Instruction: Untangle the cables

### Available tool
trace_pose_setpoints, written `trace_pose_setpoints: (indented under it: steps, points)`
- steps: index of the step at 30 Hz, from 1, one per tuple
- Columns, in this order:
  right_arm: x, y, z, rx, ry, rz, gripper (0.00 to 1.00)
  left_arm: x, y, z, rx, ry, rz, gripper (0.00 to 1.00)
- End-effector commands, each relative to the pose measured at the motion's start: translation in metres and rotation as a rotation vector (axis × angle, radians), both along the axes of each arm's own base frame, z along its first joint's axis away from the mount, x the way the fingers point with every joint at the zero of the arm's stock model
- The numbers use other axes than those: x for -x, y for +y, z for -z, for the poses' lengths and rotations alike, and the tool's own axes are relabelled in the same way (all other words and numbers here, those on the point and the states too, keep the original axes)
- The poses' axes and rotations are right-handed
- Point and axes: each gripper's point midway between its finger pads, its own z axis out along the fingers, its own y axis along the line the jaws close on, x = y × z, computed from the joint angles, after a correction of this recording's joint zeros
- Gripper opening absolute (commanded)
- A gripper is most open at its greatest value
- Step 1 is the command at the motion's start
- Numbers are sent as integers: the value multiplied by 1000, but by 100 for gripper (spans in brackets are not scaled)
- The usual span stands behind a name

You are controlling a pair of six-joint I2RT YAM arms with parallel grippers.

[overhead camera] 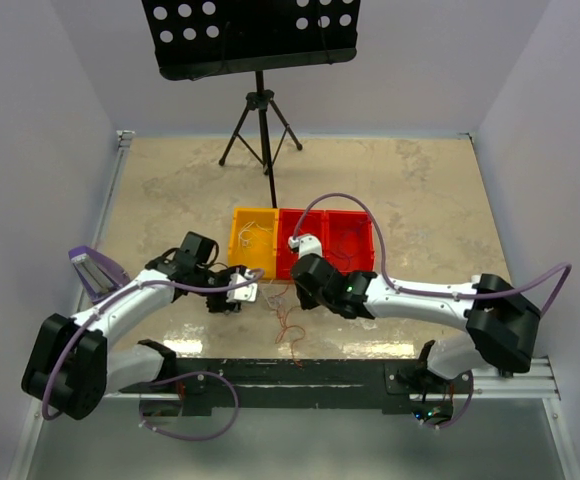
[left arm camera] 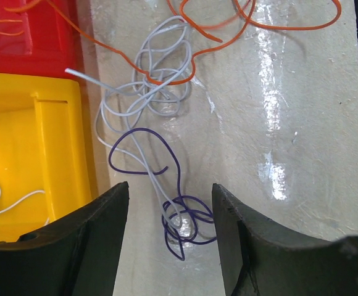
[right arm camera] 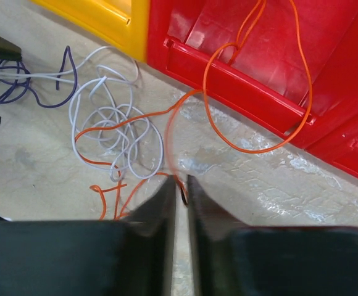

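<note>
The cables [overhead camera: 286, 318] lie tangled on the table in front of the bins, between my two grippers. In the left wrist view a purple wire [left arm camera: 185, 223] is coiled on the table between the open jaws of my left gripper [left arm camera: 170, 188], with nothing gripped. A white wire tangle [left arm camera: 154, 89] and an orange wire [left arm camera: 188, 68] lie beyond it. In the right wrist view my right gripper [right arm camera: 181, 180] is shut on the orange wire [right arm camera: 211, 132], which runs up over the rim into the red bin [right arm camera: 241, 92]. The white tangle [right arm camera: 108, 120] lies to its left.
A yellow bin [overhead camera: 253, 240] holding a white wire stands beside two red bins [overhead camera: 350, 240] just behind the cables. A black music stand on a tripod [overhead camera: 260, 130] stands at the back. The left gripper [overhead camera: 240, 293] and right gripper [overhead camera: 292, 292] are close together.
</note>
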Motion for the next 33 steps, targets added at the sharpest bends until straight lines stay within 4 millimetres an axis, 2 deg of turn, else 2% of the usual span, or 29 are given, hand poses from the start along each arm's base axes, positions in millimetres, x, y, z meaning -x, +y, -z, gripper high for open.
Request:
trace_pose_setpoints:
  steps: [1,2,6,8,9,13,18,22,24,26,28,31,33]
  points:
    - [-10,17,-38,-103,-51,18,3,3,-8,5,36,10,25,60]
    - [-10,17,-48,-122,-57,19,0,4,-8,7,34,12,26,60]
    - [-4,15,-112,-245,-105,6,0,4,-9,14,30,1,43,56]
    - [3,15,-146,-322,-127,-30,0,5,-10,18,29,-6,50,50]
    - [9,16,-162,-364,-132,-64,0,4,-10,20,28,-14,56,43]
    - [21,7,-219,-487,-185,-105,0,6,-8,29,5,-35,82,1]
    - [28,-13,-294,-622,-295,-110,0,8,-3,31,-21,-56,96,0]
    - [16,-33,-346,-633,-401,-37,0,14,7,26,-61,-88,127,0]
    - [10,-42,-380,-648,-464,-3,0,21,13,25,-89,-88,154,0]
    - [3,-46,-397,-632,-509,23,0,26,17,24,-100,-92,162,0]
    - [-8,-47,-403,-590,-544,63,0,24,18,18,-102,-112,164,0]
    - [-26,-39,-394,-512,-566,101,0,24,12,0,-71,-119,174,0]
    - [-42,-31,-377,-451,-558,117,0,25,7,-16,-37,-123,176,0]
